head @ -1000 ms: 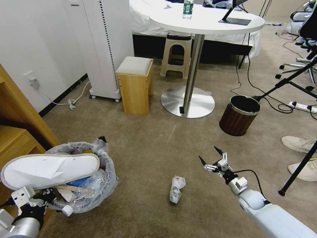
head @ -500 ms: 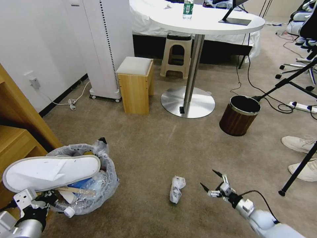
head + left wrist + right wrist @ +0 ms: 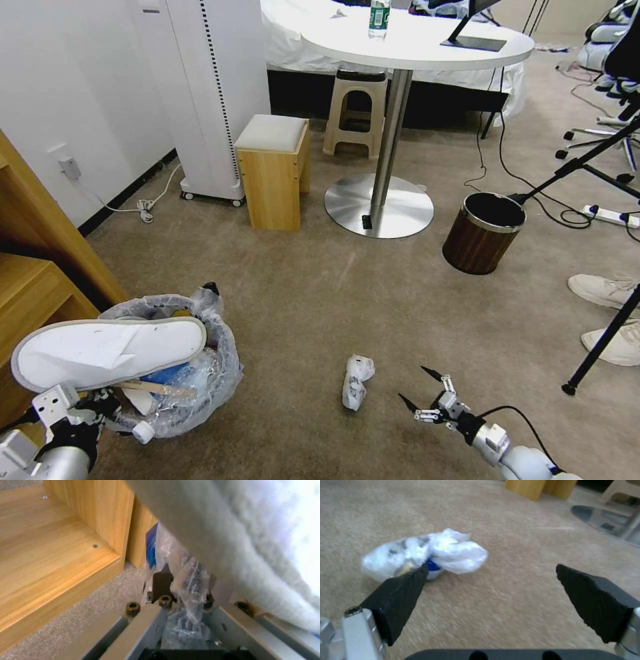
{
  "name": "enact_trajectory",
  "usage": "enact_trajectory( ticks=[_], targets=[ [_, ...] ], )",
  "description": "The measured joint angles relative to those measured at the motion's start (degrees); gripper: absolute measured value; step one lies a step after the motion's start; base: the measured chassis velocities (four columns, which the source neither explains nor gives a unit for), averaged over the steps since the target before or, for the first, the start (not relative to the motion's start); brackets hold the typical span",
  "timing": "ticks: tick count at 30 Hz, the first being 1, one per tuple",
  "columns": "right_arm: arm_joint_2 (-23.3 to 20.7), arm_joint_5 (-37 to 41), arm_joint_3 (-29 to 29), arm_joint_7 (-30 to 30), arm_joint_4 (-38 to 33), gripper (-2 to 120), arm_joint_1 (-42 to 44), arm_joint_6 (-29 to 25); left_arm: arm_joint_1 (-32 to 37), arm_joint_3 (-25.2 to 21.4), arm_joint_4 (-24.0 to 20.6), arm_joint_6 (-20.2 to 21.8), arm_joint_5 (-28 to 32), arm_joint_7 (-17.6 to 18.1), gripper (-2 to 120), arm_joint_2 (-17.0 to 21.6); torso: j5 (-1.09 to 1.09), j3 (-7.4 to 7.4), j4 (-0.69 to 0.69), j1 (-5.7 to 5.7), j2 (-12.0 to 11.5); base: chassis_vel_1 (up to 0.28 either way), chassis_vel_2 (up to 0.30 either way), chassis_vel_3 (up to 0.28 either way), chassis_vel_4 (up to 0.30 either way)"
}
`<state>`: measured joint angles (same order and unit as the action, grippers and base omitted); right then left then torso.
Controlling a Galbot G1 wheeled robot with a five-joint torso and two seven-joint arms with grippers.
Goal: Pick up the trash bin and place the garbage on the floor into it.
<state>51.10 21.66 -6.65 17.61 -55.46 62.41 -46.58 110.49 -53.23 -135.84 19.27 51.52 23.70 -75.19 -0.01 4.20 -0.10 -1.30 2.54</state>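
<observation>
Beige carpet: you see the floor [image 3: 320, 293] with one loose piece of litter on it.
Trash bin: one, the bag-lined trash bin [image 3: 200, 393] at the robot's left, just beside the wooden shelf unit [image 3: 33, 267]. It already holds one white slipper [image 3: 110, 350] lying across its mouth, a wooden stick [image 3: 150, 387] and a capped clear bottle [image 3: 137, 429].
Left gripper: your left gripper [image 3: 93, 408] sits at the bin's near rim; in the left wrist view its fingers [image 3: 161, 585] are closed on the crinkly liner and rim, so it is holding the bin.
Right gripper: your right gripper [image 3: 427, 393] hangs low over the carpet, near the litter but apart from it, jaws spread wide with nothing between them.
Garbage left: one crumpled white wad [image 3: 355, 381], with a bit of blue showing in the right wrist view [image 3: 426, 552], between the bin and the right gripper.
Step in hand: judging by this, you are on the approach to the last piece.
Next move calls for: bringing the spread jaws across to straddle the wad, then closing gently, since it looks soft and light.
</observation>
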Motion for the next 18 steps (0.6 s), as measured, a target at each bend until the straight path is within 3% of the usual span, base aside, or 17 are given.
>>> enact_trajectory(
  ticks=[8,18],
  targets=[
    [3.44,4.86,-8.67,1.19,3.39,97,-6.01,0.50,0.51,-0.34,-0.73,-0.01,0.63,0.15,0,0.47,0.00,0.00,-0.01,0.00,0.00,0.000,0.000,0.000,0.000],
    [5.40,5.04,-13.19,-1.03,4.00,96,-6.69,3.06,0.77,-1.46,-1.66,0.17,2.39,0.86,0,1.79,0.00,0.00,-0.01,0.00,0.00,0.000,0.000,0.000,0.000]
  ],
)
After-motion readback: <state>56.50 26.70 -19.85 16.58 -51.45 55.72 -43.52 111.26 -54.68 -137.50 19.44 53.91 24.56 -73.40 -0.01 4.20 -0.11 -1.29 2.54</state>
